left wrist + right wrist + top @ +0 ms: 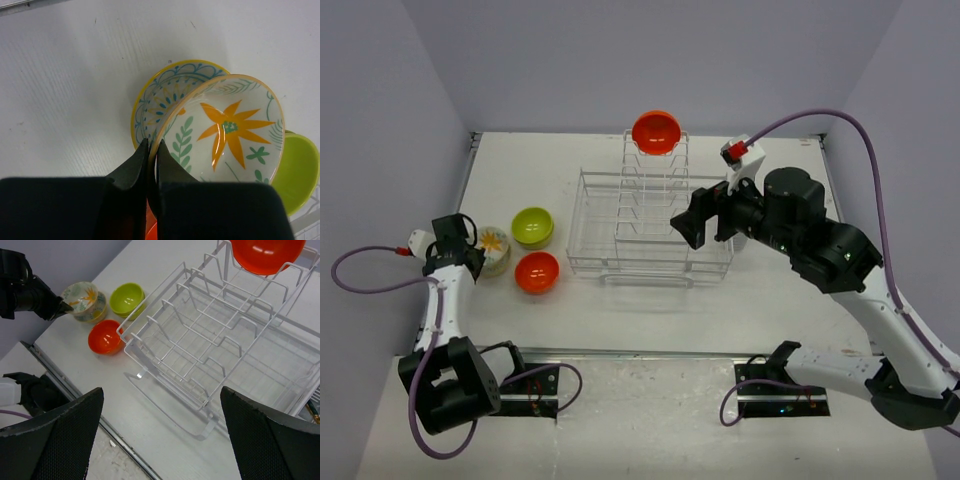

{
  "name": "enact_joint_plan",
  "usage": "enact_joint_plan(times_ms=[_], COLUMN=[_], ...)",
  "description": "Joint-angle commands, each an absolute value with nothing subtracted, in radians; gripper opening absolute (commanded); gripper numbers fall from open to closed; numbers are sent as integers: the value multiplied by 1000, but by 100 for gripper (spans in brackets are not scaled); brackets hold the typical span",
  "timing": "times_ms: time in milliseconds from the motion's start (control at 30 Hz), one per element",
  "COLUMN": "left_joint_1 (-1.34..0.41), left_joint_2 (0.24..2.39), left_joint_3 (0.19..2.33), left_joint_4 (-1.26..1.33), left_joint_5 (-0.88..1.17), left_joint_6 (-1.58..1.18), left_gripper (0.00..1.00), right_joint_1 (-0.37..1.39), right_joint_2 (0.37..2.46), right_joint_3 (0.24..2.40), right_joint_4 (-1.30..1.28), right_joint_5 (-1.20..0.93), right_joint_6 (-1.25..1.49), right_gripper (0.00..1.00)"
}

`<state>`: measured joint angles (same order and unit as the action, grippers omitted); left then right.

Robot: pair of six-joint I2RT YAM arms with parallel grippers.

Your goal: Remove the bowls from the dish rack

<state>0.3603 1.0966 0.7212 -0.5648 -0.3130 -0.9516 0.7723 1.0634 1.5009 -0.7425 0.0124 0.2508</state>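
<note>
While the left claw (152, 145) pinched the rim of the cream flower bowl (225, 130), holding it tilted over a blue-and-yellow patterned bowl (160, 95) on the table (760, 300) left of the dish rack (650, 225), a green bowl (532, 226) and an orange bowl (537, 271) sat just beside them. The right claw (692, 228) hung over the rack's right half, fingers spread wide, gripping nothing. One orange-red bowl (657, 131) stood propped in the far end of the rack's taller wire section.

Left gripper (152, 146) pinched shut, arm reaching left; right gripper (688, 228) spread wide
</note>
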Motion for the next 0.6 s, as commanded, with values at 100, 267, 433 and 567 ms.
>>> enact_joint_plan(times_ms=[100,267,433,567], left_joint_1=[425,468,488,488], left_joint_2=[1035,1066,1055,1046], left_joint_3=[664,637,618,607], left_joint_4=[-400,-341,-314,-298], left_joint_5=[-315,-239,-195,-186], left_joint_6=[-1002,-974,-959,-946], left_gripper=[0,0,1,11], right_joint_1=[773,773,773,773], right_joint_2=[1089,1104,1114,1114], right_joint_3=[1500,1499,1489,1483], right_joint_4=[-684,-673,-666,-661], right_joint_5=[-25,-46,-49,-52], right_joint_6=[227,227,232,236], right_gripper=[99,99,99,99])
